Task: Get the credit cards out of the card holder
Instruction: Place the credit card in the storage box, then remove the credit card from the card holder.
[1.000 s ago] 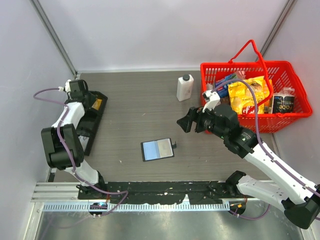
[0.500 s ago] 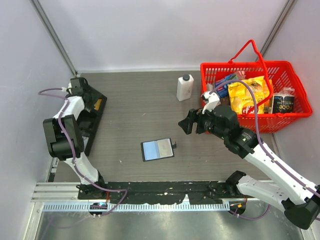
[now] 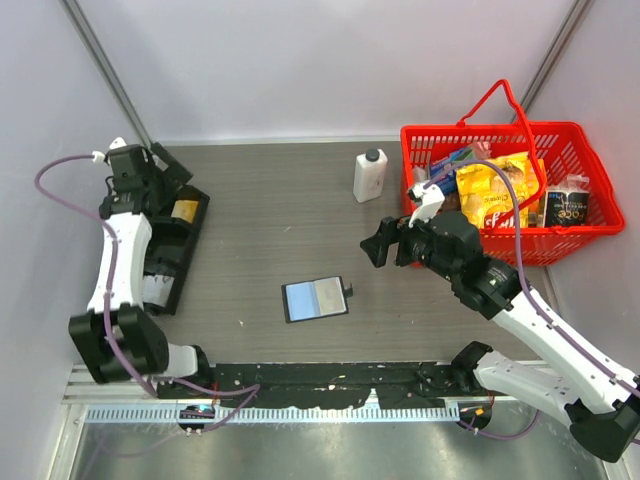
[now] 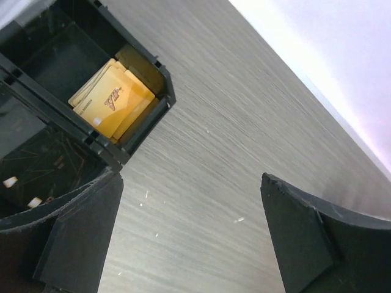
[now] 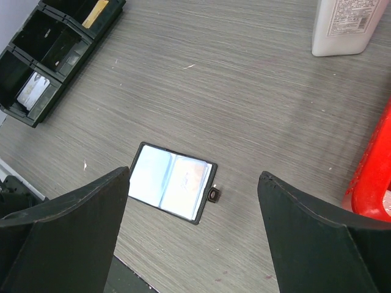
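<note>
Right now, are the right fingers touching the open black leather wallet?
Apart. The top view shows bare grey tabletop between the right fingers and the open black leather wallet lying flat.

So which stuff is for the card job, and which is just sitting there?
For the job: card holder, lying open; light blue cards in it; yellow card in the black tray.
Just lying about: white bottle; red basket.

grey wood-grain table (image 3: pixel 270 220), plain pale walls (image 3: pixel 300 60), perhaps faintly lilac.
</note>
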Available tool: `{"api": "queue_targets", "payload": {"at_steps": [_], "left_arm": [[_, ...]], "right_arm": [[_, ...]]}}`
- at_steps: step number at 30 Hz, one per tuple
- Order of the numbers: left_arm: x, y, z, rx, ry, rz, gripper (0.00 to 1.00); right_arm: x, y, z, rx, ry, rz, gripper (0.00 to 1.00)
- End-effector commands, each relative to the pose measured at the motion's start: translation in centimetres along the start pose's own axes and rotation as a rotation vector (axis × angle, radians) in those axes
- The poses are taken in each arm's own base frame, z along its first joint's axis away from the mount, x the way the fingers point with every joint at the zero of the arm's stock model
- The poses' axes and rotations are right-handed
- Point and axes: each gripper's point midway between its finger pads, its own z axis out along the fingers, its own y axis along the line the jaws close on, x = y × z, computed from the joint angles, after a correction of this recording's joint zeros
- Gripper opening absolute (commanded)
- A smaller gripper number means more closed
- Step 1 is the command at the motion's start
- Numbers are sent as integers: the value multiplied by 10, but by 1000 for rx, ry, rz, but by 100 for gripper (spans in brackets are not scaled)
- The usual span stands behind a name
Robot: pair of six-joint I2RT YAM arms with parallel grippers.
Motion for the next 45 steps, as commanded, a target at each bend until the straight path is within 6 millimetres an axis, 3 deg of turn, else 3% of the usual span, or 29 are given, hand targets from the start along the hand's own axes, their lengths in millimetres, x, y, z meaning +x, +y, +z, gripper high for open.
{"api": "queue_targets", "payload": {"at_steps": [1,5,10,11,14,16,19,20,21,26,31,34,39,42,44,45], "left_arm": [[-6,-11,-63,100,-36,156,100],[-10,-21,-115,203,-131,191,100],[18,-32,-136,315,-41,220,100],[23,-38,-142,357,-39,243,100],[43,-53,-159,489,-35,384,100],[60,-55,-165,524,3,450,100],[82,-48,-176,525,68,482,100],[85,-42,-180,509,69,484,100],[83,-37,-184,489,43,485,100],[76,-13,-210,380,-98,516,100],[85,14,-205,275,-124,466,100],[98,18,-197,305,-126,520,100],[94,29,-192,276,-238,481,100],[98,33,-193,291,-258,512,100],[107,27,-194,342,-232,530,100],[115,21,-195,383,-203,533,100]], "right_arm": [[-27,1,-7,8,-93,-29,91],[-28,-9,-3,63,-138,43,91],[-28,11,-4,-68,-152,-15,91],[-26,24,-6,-149,-149,-42,91],[-23,32,-9,-231,-206,-149,91],[-24,35,-6,-261,-276,-125,91],[-5,21,8,-185,-165,-91,91],[-11,21,13,-156,-120,-100,91],[6,11,19,-106,-18,-110,91],[20,2,43,-24,84,-48,91],[28,3,52,-7,135,-55,91],[34,2,63,99,172,-69,91],[59,4,79,225,253,-35,91],[56,21,88,227,260,14,91],[56,46,95,109,279,44,91],[70,59,93,15,314,54,91]]}}
